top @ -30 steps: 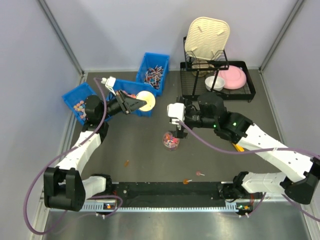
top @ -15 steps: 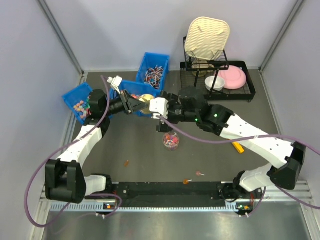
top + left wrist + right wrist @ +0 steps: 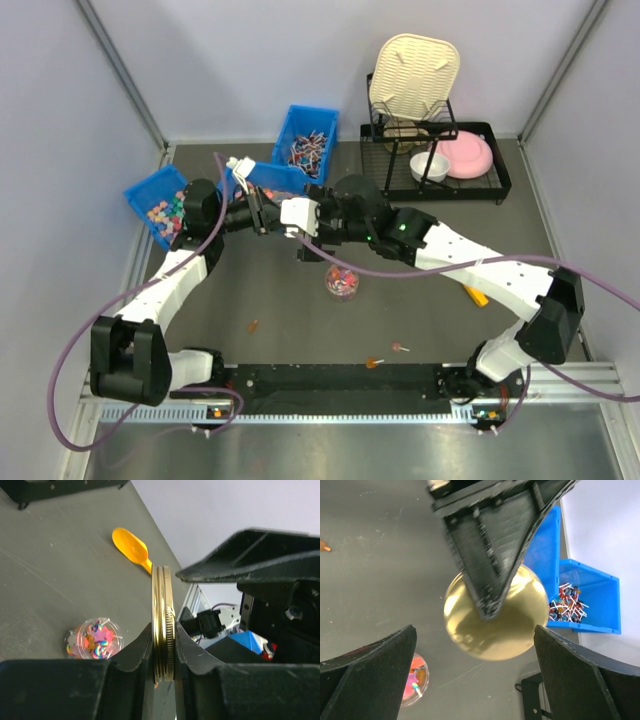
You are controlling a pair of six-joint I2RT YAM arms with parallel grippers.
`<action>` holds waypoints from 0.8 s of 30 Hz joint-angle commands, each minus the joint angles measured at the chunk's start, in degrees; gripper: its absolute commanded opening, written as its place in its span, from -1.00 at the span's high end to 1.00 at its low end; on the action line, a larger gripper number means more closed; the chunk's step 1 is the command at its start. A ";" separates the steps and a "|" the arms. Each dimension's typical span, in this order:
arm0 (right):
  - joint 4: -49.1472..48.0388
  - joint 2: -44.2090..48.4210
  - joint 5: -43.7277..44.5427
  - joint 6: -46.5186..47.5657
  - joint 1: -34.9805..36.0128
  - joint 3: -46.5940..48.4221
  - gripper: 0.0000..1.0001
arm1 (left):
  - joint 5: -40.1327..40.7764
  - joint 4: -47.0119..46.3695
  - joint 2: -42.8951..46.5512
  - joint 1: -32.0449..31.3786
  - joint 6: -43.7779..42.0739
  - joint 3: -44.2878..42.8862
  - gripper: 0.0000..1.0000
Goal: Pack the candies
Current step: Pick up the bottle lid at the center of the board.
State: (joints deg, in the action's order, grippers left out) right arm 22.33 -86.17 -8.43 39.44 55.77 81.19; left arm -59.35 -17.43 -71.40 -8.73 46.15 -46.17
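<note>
My left gripper [image 3: 163,627] is shut on the rim of a gold lid [image 3: 163,605], held edge-up above the table. It shows in the top view [image 3: 262,214] next to the blue bins. My right gripper [image 3: 475,630] is open, its fingers wide on either side of the lid [image 3: 495,625] without touching it; in the top view [image 3: 292,225] it faces the left gripper. A clear jar [image 3: 342,281] with mixed-colour candies [image 3: 95,637] stands on the table below. The yellow scoop [image 3: 131,547] lies beyond it.
Three blue bins stand at the back left: pastel cubes [image 3: 160,212], a middle bin [image 3: 268,176] partly hidden, and stick sweets [image 3: 308,150]. A black dish rack [image 3: 482,190] with a pink bowl [image 3: 468,156] stands at the back right. Loose sweets [image 3: 400,348] lie near the front rail.
My right arm has swung left from above the jar until its open gripper is around the lid. My left gripper, still holding the lid, has shifted slightly.
</note>
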 commanded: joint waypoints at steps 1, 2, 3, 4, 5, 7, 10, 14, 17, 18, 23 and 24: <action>-2.55 -1.28 -0.19 -0.59 0.75 4.33 -0.98 | -2.87 2.57 1.00 -0.67 -3.43 -1.46 1.00; -2.46 -1.54 -0.19 -0.68 0.75 4.68 -0.97 | -2.87 3.36 1.08 -0.67 -3.70 -1.46 1.00; -2.38 -1.63 -0.54 -0.77 0.75 4.86 -0.98 | -2.96 3.80 1.17 -0.67 -4.57 -1.38 1.00; -2.11 -1.63 -0.80 -0.77 0.75 4.86 -0.97 | -3.22 3.98 1.17 -0.67 -4.84 -1.38 1.00; -1.85 -1.81 -1.06 -0.68 0.75 4.86 -0.98 | -3.40 4.16 1.08 -0.67 -4.84 -1.29 1.00; -1.41 -1.98 -2.29 -0.68 0.75 4.86 -0.98 | -3.40 3.98 1.26 -0.67 -4.75 -1.03 1.00; -1.06 -2.16 -3.44 -0.68 0.75 4.42 -0.98 | -3.31 3.11 1.43 -0.67 -4.14 -0.94 1.00; -1.14 -2.95 -3.44 -0.77 0.75 3.98 -0.98 | -3.66 2.14 1.70 -0.67 -3.61 -0.41 1.00; -1.23 -3.48 -3.35 -0.59 0.75 4.24 -0.96 | -4.02 0.73 2.31 -0.67 -2.82 0.47 1.00; -1.32 -3.65 -3.18 -0.59 0.75 4.33 -0.93 | -3.93 0.73 2.40 -0.67 -2.82 0.64 1.00; -1.23 -3.92 -2.82 -0.59 0.75 4.59 -0.81 | -3.84 0.56 3.63 -0.67 -3.08 1.35 1.00; -1.23 -3.83 -2.82 -0.59 0.75 4.51 -0.77 | -3.49 0.56 3.98 -0.67 -3.26 1.61 1.00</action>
State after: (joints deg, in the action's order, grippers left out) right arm 22.15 -89.43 -10.59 39.38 55.77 83.00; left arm -62.15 -13.45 -70.39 -9.21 42.94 -44.86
